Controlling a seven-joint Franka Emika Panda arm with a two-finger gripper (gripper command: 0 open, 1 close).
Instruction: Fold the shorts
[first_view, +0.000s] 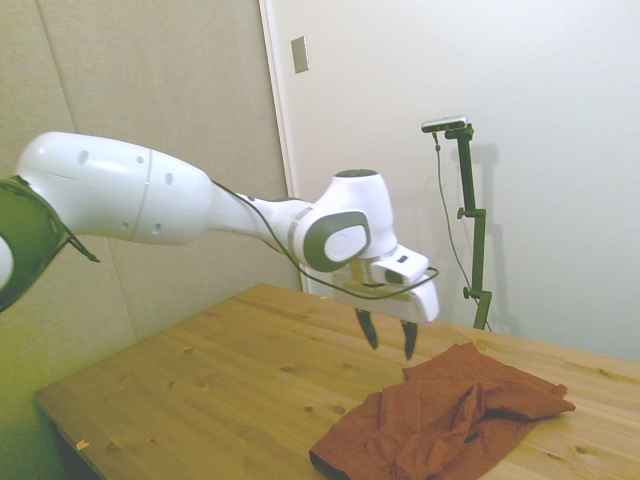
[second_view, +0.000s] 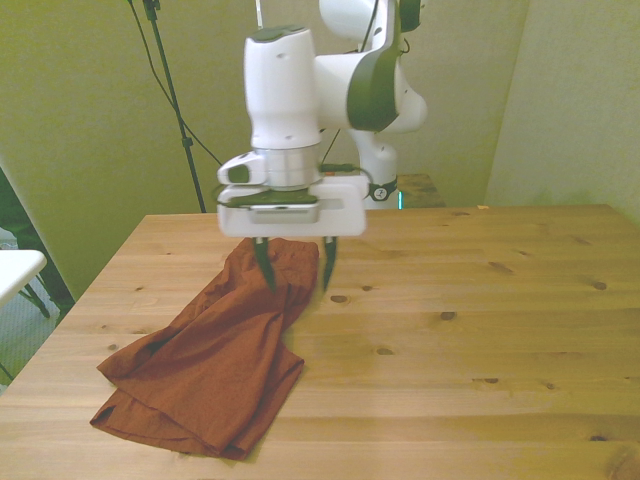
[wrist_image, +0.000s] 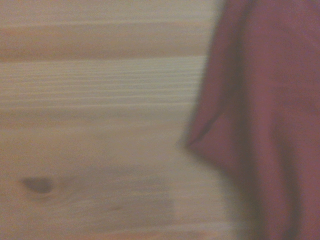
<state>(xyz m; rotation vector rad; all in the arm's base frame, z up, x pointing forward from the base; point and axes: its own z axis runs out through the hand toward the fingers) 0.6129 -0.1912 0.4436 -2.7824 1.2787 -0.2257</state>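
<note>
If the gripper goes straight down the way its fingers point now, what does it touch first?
Probably the near edge of the shorts: the open gripper hangs above that corner, close to the bare table. Depth is unclear, so it could meet wood instead.

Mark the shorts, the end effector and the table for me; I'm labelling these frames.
shorts (second_view: 215, 365): front view, middle of the crumpled fabric.
end effector (second_view: 296, 268): front view, midway between its open fingertips.
table (second_view: 480, 300): front view, bare wood top.

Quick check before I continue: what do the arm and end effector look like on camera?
The arm is glossy white with grey joint caps. A thin black cable runs along it to the wrist. The end effector has a white, boxy body and two slim dark fingers.
</note>
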